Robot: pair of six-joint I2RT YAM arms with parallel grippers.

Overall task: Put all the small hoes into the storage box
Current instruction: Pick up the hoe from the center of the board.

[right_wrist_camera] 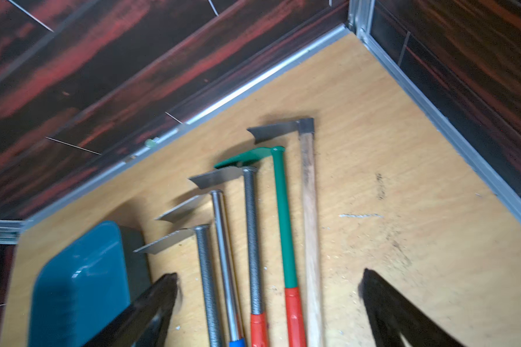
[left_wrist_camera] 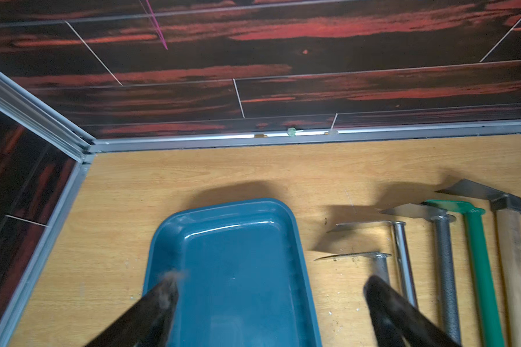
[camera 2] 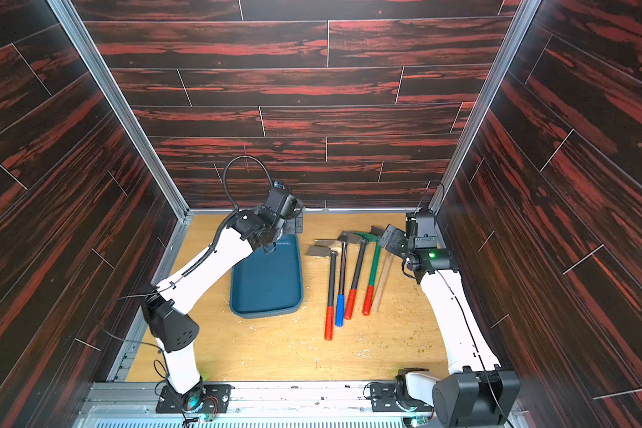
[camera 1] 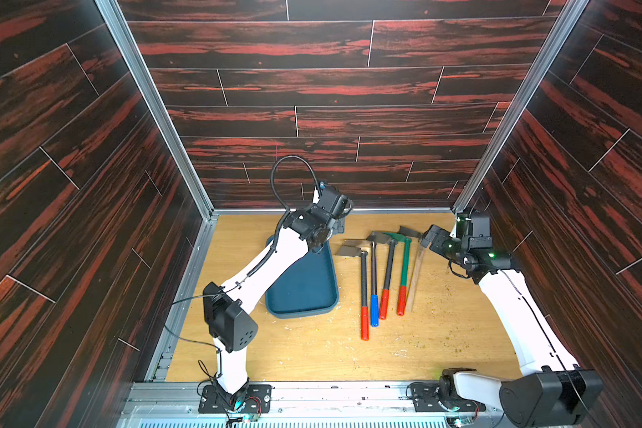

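Hoes, all five, lie in a row just right of the storage box, which is empty. My left pincer and right pincer are wide open and hold nothing. No step is done yet.

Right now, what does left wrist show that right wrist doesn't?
Left wrist only: the open left fingers.
Right wrist only: the red grips and the blue grip on the handles, the far right corner, and the open right fingers.
Both: the five hoes lying in a row beside the box, the green hoe among them. The box is empty where it shows.
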